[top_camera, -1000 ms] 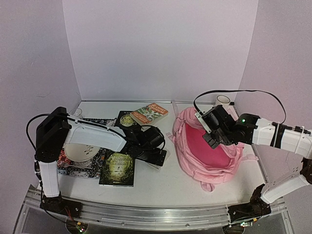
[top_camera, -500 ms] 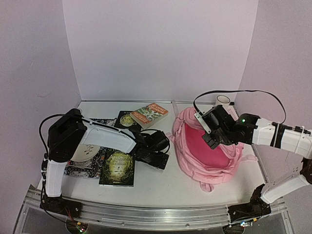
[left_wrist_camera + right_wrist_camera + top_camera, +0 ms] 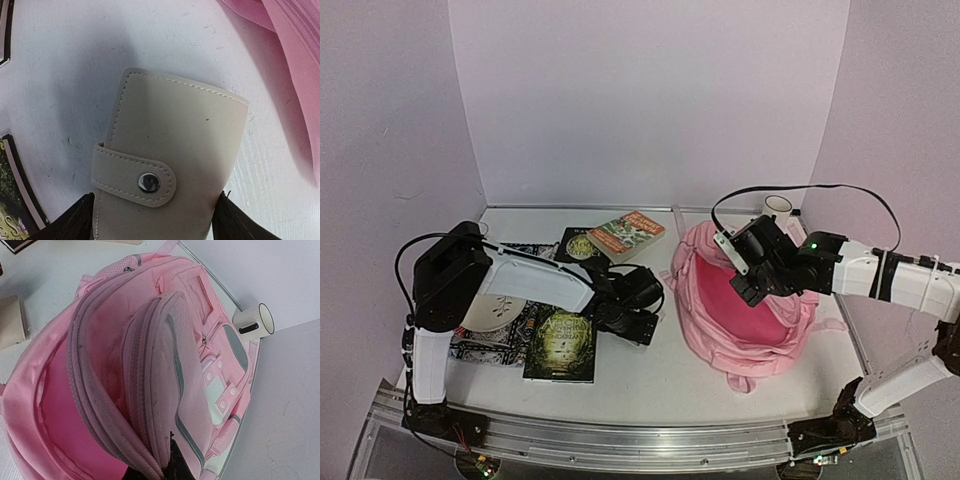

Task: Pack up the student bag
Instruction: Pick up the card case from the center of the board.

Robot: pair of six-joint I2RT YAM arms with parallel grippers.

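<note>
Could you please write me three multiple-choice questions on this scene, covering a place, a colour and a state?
1. Where is the white cup? A in the bag; B behind the student bag; C on a book.
2. The wallet is which colour? A beige; B black; C red.
3. The bag's main compartment is: A zipped shut; B turned inside out; C open.
Answers: B, it stands by the far wall beyond the bag; A, seen between the left gripper's fingers; C, the right gripper holds it open, pink lining showing.
</note>
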